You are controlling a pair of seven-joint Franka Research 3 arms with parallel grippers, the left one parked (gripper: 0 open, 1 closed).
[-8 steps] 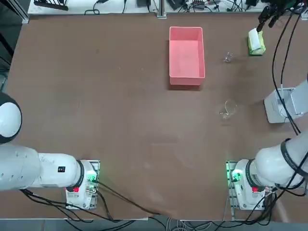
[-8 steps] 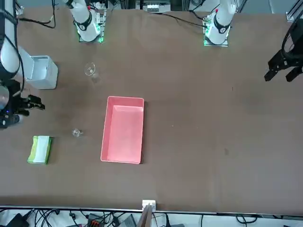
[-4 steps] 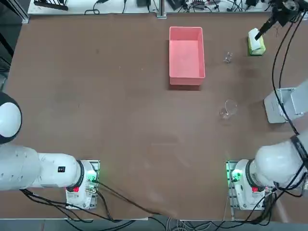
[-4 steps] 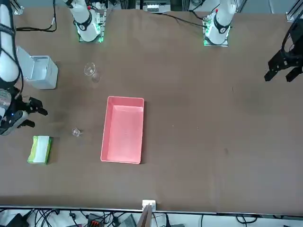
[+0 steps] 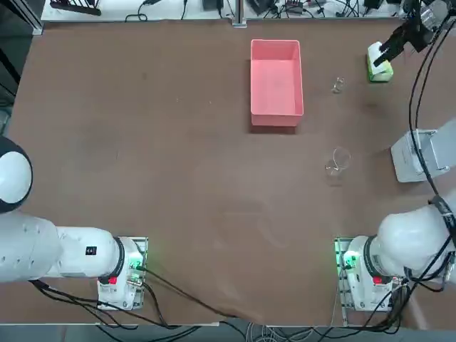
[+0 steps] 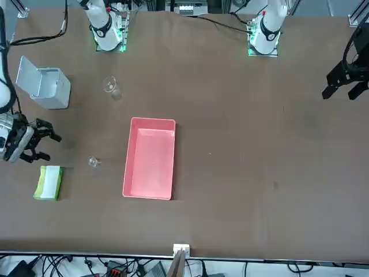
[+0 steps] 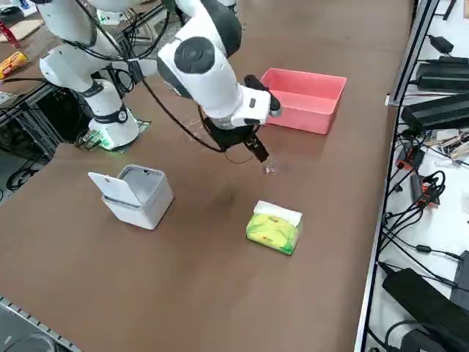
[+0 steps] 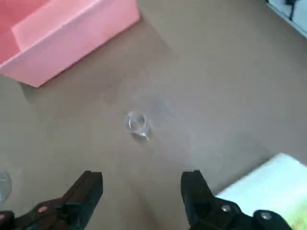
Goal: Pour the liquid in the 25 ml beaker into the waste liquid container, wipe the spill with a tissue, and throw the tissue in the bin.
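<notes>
You are looking at a wide brown tabletop (image 5: 178,157) with cables and power strips along its far edge.

Several things are hard to read. The 25 ml beaker (image 5: 338,85) is only a faint clear glint in the top view, and you cannot tell from any view whether liquid is in it. The larger beaker (image 5: 338,162) is just as faint, and in the wrist view only a sliver of it shows at the frame edge. No loose crumpled tissue can be made out anywhere. In the top view the right pincer (image 5: 391,50) sits at the far right corner with part of its arm cut off by the frame, and in the front view the arm is cut by the picture's left edge.

From left to right in the top view: the pink waste liquid container (image 5: 276,119) lies past the middle of the tabletop; the 25 ml beaker stands upright just to its right, apart from its wall; then comes the green tissue pack (image 5: 380,65), and the grey bin (image 5: 415,158) with its lid up stands nearer the robot.

The right pincer (image 8: 141,184) hangs above the tabletop between the small beaker and the tissue pack. Its fingers (image 8: 88,189) are spread wide, hold nothing and touch nothing; the 25 ml beaker (image 8: 135,122) stands ahead of the gap between them.
</notes>
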